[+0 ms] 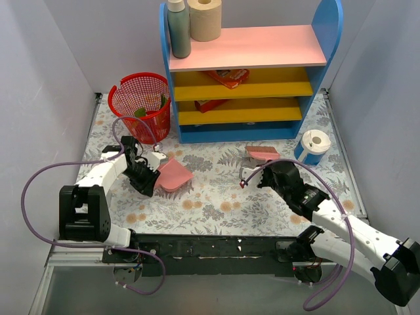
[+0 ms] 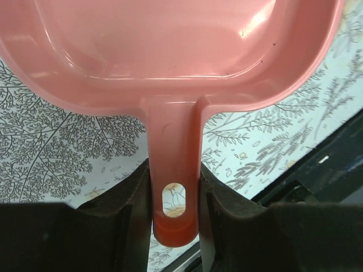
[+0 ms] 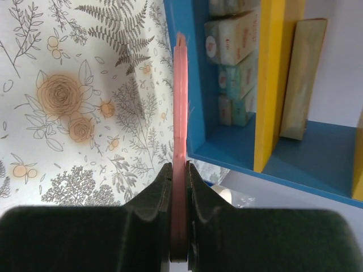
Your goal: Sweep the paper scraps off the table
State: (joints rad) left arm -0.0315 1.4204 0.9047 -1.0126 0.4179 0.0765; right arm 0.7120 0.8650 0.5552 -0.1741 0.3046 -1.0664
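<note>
Jaws clamping dustpan (image 2: 170, 56), pink tool (image 3: 180, 113) near shelf (image 1: 243, 134) edge

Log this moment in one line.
left fingers: shut on dustpan handle | right fingers: shut on pink brush | dustpan: empty | paper scraps: green ones in red basket

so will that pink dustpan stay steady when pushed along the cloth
Probably stiff: the dustpan looks like moulded plastic keeping its shape. Its glossy surface may slip, and since the left gripper pinches only the narrow handle end, it could pivot.
</note>
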